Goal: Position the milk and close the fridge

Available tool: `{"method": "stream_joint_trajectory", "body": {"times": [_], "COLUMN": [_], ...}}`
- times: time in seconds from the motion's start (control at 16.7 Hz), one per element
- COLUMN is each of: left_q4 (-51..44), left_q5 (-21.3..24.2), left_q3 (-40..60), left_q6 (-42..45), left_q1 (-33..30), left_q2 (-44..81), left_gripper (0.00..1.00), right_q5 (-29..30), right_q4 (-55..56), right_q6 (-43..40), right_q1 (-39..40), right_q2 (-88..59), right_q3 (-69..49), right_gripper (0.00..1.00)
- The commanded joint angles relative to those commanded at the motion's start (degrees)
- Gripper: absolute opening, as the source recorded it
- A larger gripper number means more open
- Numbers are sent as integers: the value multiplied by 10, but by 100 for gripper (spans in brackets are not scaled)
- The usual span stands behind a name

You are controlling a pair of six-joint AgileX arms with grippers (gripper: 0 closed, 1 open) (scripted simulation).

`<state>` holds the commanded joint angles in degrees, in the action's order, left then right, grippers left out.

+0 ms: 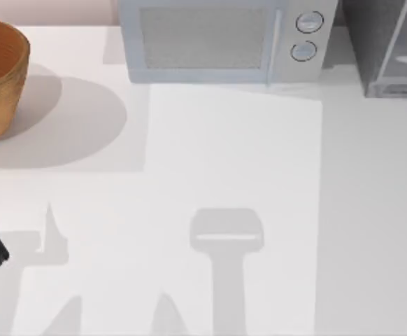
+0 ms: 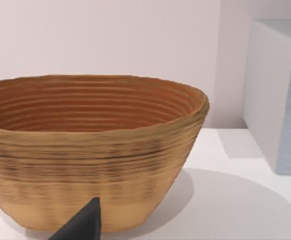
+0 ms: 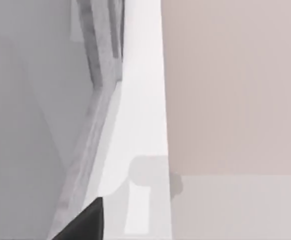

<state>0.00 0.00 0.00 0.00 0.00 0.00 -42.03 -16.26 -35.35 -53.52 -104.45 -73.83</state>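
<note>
1. Nearest, at the left edge of the surface (image 1: 210, 154): a dark part of the left arm, parked. Left hand (image 2: 80, 225) seen as 1 dark fingertip in its wrist view, just before the woven basket (image 2: 90, 150); open or closed, cannot tell.
2. Right hand (image 3: 83, 222) likewise 1 dark tip in its own wrist view, close beside the fridge (image 3: 30, 125); state of the fingers, cannot tell.
3. Mid-surface: bare but for shadows.
4. Far left: the basket. Far centre: the microwave (image 1: 217, 38), door shut, 2 round dials at its right.
5. Far right corner: the fridge, door panel apparently standing ajar, so closing looks not yet done.
6. No milk to be found; possibly already inside the fridge, but not certain.
7. Handling, as a judgement: door rigid and hinged, best pushed flat on the panel near its free edge, far from the hinge; steady pressure, no grip needed. A carton would be light and easily crushed, best pinched across 2 flat sides.
</note>
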Motion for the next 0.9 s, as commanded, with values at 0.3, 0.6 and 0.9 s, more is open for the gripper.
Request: {"method": "stream_joint_trajectory", "body": {"times": [0.3,0.6,0.9], "left_q4": [0,0,0], "left_q5": [0,0,0], "left_q3": [0,0,0], "left_q6": [0,0,0], "left_q1": [0,0,0], "left_q2": [0,0,0], "left_gripper": [100,100,100], "right_q5": [1,39,156], "right_q4": [8,29,85], "right_q6": [3,40,138], "right_q1": [-4,54,202], "right_q2": [2,17,55], "right_q3": [6,23,67], "right_gripper": [100,100,100]}}
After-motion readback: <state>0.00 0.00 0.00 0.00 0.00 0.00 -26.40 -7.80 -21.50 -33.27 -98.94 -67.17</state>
